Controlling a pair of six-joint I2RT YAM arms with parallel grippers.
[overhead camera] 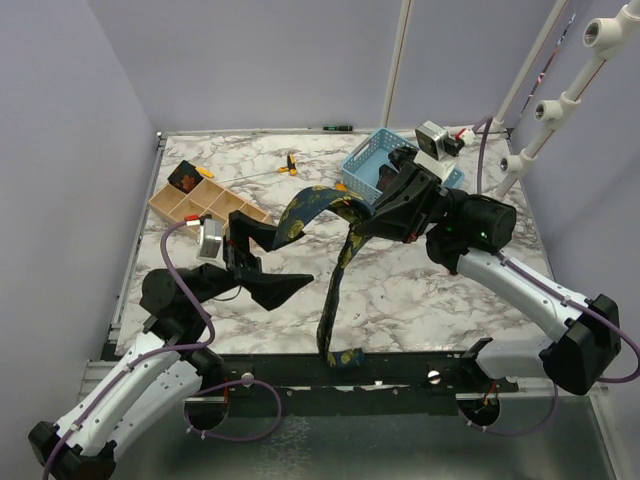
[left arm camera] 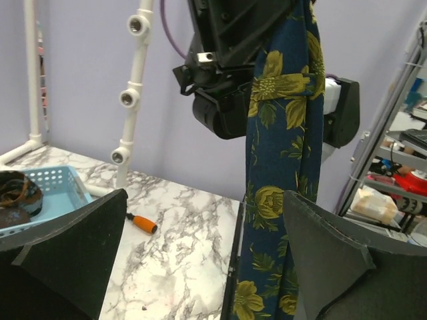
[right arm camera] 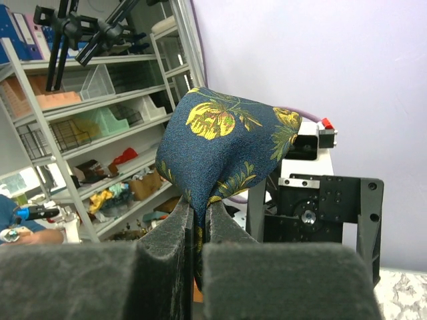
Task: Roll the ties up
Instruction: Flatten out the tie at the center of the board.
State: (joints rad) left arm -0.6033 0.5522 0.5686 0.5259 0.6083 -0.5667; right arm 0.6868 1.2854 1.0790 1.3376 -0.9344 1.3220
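Note:
A navy tie (overhead camera: 335, 275) with yellow-green flowers hangs lifted above the marble table. My right gripper (overhead camera: 352, 218) is shut on a fold of it. In the right wrist view the tie (right arm camera: 220, 140) bulges out above the pinched pads (right arm camera: 175, 233). Its wide end droops left and its narrow end trails over the table's front edge. My left gripper (overhead camera: 268, 258) stands open beside the wide end. In the left wrist view the tie (left arm camera: 273, 200) hangs between the spread fingers, close to the right finger (left arm camera: 333, 260). A dark coil with red-orange marks (overhead camera: 185, 178) sits in the wooden tray.
The wooden compartment tray (overhead camera: 215, 203) lies at the back left. A blue basket (overhead camera: 368, 160) stands at the back, behind my right arm, with a dark coil (left arm camera: 17, 193) inside. Orange-handled tools (overhead camera: 290, 163) lie on the marble table (overhead camera: 420, 290); one (left arm camera: 143, 223) shows near the basket.

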